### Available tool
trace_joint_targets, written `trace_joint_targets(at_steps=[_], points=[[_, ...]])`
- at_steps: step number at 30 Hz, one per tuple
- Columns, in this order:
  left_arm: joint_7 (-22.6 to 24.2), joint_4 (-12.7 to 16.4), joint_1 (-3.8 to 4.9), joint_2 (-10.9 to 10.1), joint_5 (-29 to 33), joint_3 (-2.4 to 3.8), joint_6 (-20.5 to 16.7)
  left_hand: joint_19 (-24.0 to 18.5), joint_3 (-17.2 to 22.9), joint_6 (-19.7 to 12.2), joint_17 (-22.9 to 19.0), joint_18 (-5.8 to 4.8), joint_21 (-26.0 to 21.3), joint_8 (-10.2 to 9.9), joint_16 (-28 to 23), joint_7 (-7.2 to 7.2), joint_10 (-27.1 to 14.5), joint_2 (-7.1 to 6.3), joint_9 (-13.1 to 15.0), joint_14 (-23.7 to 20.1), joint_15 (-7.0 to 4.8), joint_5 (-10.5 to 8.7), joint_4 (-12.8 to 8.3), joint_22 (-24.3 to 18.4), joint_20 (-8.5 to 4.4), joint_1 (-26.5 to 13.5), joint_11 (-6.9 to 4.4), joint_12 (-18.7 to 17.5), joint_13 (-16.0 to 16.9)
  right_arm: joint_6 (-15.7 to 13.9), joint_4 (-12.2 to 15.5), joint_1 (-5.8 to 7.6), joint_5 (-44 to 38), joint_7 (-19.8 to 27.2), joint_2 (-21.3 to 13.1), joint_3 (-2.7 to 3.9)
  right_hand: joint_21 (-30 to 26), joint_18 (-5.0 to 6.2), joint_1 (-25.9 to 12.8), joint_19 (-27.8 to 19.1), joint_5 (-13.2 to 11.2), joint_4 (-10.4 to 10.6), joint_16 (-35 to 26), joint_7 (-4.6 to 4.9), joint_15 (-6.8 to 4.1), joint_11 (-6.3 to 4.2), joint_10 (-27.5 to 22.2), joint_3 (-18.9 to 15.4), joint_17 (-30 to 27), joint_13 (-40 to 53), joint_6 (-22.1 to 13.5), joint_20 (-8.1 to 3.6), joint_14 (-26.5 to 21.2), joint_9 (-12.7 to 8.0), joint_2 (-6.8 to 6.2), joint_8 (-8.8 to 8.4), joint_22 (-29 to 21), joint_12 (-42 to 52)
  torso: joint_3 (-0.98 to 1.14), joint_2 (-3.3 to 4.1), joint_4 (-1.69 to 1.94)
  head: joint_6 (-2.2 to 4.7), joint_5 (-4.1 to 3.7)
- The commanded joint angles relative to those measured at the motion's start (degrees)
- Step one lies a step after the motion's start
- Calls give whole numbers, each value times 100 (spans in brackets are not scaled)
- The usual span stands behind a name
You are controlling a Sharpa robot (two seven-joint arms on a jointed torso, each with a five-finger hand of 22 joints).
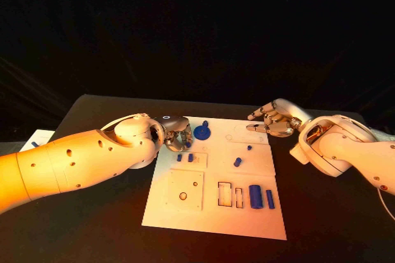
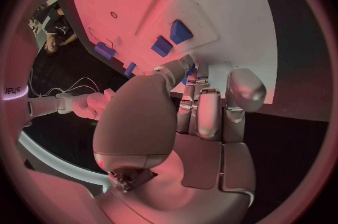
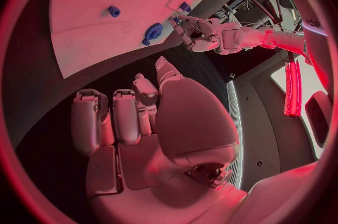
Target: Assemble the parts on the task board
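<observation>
1. My left robot hand (image 1: 174, 138) hovers at the task board's (image 1: 216, 223) left edge; whether it grips a part I cannot tell.
2. My right robot hand (image 1: 275, 119), near the far right corner, is spread and holds nothing.
3. Near edge: two blue cylinders (image 1: 261, 197) lie loose beside unfilled rectangular slots (image 1: 230, 194).
4. Farther on, small blue parts (image 1: 185, 157) and a blue disc (image 1: 203, 129) look unassembled; I judge most work remains.

One white task board (image 1: 214, 217), about seven blue parts (image 1: 255, 196), two hands (image 1: 175, 136).
</observation>
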Motion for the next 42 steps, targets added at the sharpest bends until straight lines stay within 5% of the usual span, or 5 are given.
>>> trace_joint_targets(at_steps=[1, 20, 30, 36, 42], points=[[-52, -6, -2, 11, 11, -1, 128, 112, -11, -68, -13, -24, -30, -32, 13, 3, -63, -19, -18, 234, 55, -14, 21, -8, 53, -63, -2, -36, -13, 61, 10, -2, -32, 20, 4, 0, -25, 49, -11, -34, 34, -2, -33, 3, -33, -33, 21, -35, 5, 0, 34, -10, 266, 6, 47, 5, 3, 13, 1, -4, 4, -4, -4], [-151, -19, -2, -43, 11, -2, 162, 95, -141, -628, -173, -9, -141, -36, -24, 113, -511, -187, -264, 198, 133, -12, -19, -76, 119, -122, 99, -26, -54, 65, -20, -2, -32, 6, -1, 0, -38, 55, -9, -51, 33, -1, -63, 3, -33, -33, -25, -42, -32, -69, 33, -11, 259, 6, 50, 4, -26, -77, -2, -6, 2, 9, -1], [314, -188, 4, -295, 835, 4, -701, -108, 56, -429, -832, 66, -580, 77, -442, 121, -504, 47, -311, -32, 157, -87, -139, -393, 166, 134, 120, 86, -21, 289, -148, -2, -248, 41, -18, 0, -462, 198, 575, -467, 100, 0, -947, 48, 5, 40, -1435, 250, -965, -3187, 218, 6, 56, 47, 77, 21, -764, -3954, 5, -7, -2, 27, -17], [1129, -265, 8, -492, 3371, 1, -1563, -769, 285, -233, -2380, 343, -2232, 139, -1603, 195, -418, 171, -342, -724, 176, -153, -232, -1659, 188, 278, 158, 187, -18, 691, -141, -4, -1162, 31, -26, 0, -545, 215, 974, -482, -17, -145, -1126, -18, 43, 69, -1237, 679, -1111, -4541, 451, 58, 67, 65, -72, -7, -855, -5056, 3, -5, 3, 54, -69], [2023, -176, 9, -658, 6955, -39, -1544, -989, 235, -58, -2977, 410, -2678, 237, -2071, 213, -148, 266, -334, -1002, 164, -152, -284, -1975, 187, 296, 118, 442, 63, 1055, -35, -46, -2381, -70, -21, -3, -549, 210, 1009, -443, -110, -235, -1198, -118, 18, 21, -973, 1001, -1173, -5169, 563, 33, 97, 63, -197, -38, -836, -5393, -3, -4, 2, 68, -200]])
